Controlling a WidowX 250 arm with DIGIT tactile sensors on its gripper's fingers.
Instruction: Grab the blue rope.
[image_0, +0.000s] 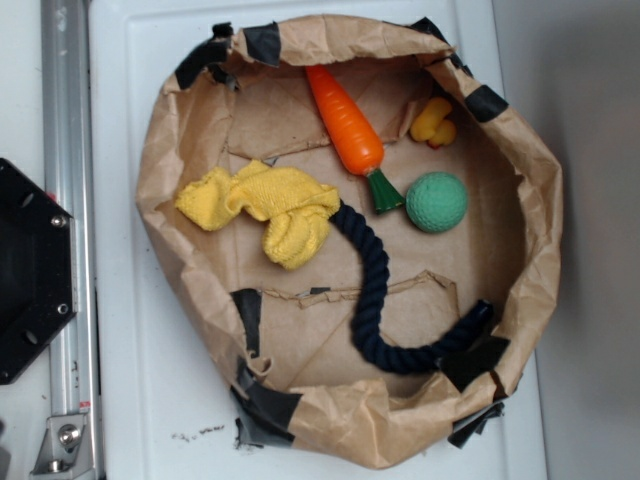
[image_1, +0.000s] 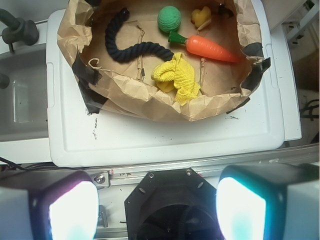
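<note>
Blue rope (image_1: 131, 47) curled in paper nest — well apart from wide-spread, empty claw (image_1: 157, 210).

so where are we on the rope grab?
Nothing done yet. The blue rope lies untouched in the paper-lined bin, one end against the yellow cloth. The gripper is open, back over the robot base. The approach, descent and grasp are all left.
</note>
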